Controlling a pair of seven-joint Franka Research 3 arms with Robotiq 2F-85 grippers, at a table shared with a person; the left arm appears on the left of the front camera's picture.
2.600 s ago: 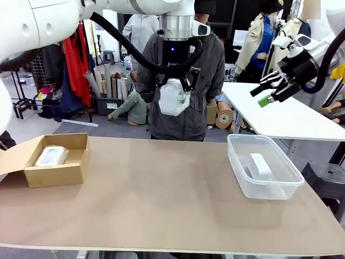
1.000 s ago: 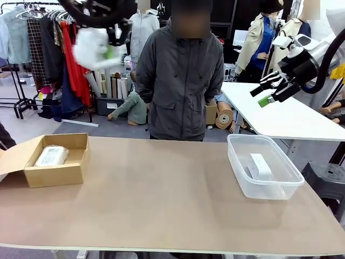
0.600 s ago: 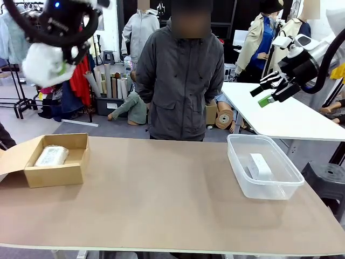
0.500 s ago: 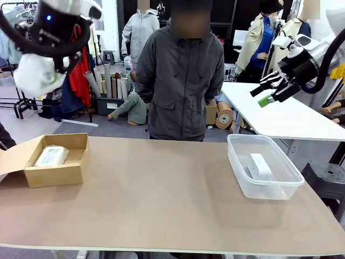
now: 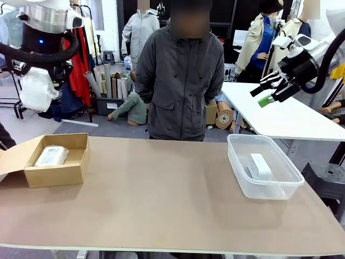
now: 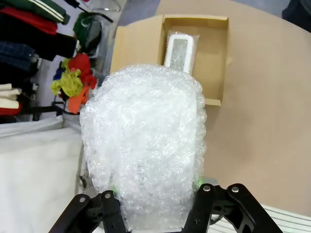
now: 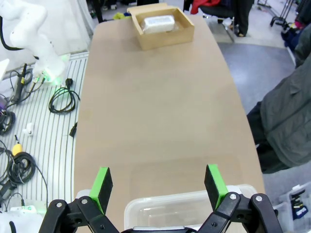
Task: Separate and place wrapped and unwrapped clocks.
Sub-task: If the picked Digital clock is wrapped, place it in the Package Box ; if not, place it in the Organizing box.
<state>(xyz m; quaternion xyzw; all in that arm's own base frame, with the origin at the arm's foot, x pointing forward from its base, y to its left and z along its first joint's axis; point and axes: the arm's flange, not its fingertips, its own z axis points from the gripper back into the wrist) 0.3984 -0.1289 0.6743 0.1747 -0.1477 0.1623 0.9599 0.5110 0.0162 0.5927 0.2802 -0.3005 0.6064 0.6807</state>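
Since half a second ago the left claw [image 6: 154,204] has swung a little lower and farther to the picture's left in the front view, carrying its bubble-wrapped clock [image 5: 36,89] along; it now hangs high above the near-left end of the table [image 5: 161,199]. The right claw [image 5: 268,93] has not shifted, and the boxes and their contents lie as before.

The left claw is clenched on the bubble-wrapped clock, which rises from between its jaws as a lumpy whitish bundle in the left wrist view [image 6: 143,155]. Well below this claw and slightly ahead of it sits an open cardboard box [image 6: 138,43], and a second wrapped clock [image 6: 180,51] lies inside that box, apart from the held one.

The right claw is released, its green-padded fingers [image 7: 103,183] spread wide and holding nothing. It is raised off to the table's right side. Beneath and just ahead of it stands a clear plastic tub [image 5: 237,156], and the bare white clock [image 5: 260,166] lies inside that tub, well below the claw.

A person [image 5: 186,81] in a grey jacket stands at the table's far edge.
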